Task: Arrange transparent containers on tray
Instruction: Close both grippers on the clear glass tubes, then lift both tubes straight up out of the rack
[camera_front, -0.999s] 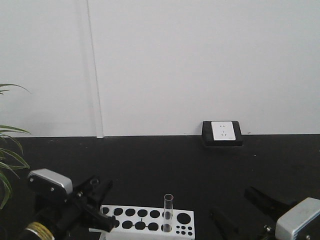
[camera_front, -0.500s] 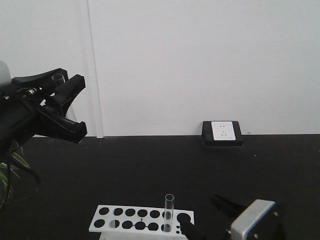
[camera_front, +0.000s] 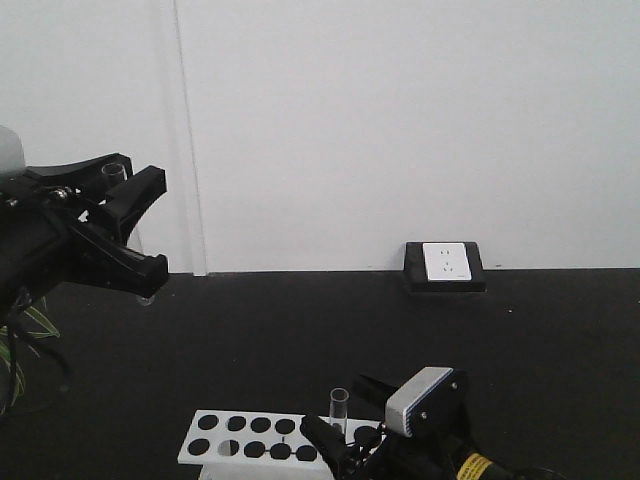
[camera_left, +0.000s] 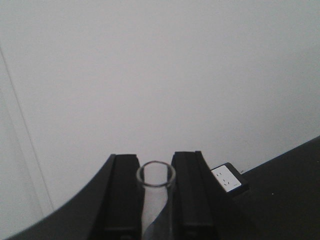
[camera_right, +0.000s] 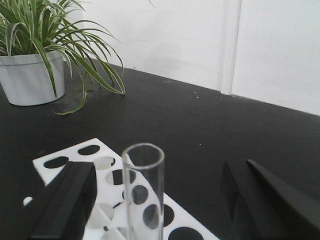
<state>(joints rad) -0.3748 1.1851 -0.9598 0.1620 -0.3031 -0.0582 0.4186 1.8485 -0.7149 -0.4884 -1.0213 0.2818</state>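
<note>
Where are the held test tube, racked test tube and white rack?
held test tube (camera_left: 156, 200): left wrist view, wall below rim.
racked test tube (camera_right: 143, 195): right wrist view, mid-wall.
white rack (camera_right: 74, 156): right wrist view, top plate.

Front wide; right wrist near racked tube (camera_front: 338, 408)

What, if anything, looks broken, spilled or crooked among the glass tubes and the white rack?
Nothing stands out. One test tube stands upright in the white rack, intact, inside the open right hand. The other tube looks whole, gripped in the raised left hand. No spill shows on the black table.
</note>
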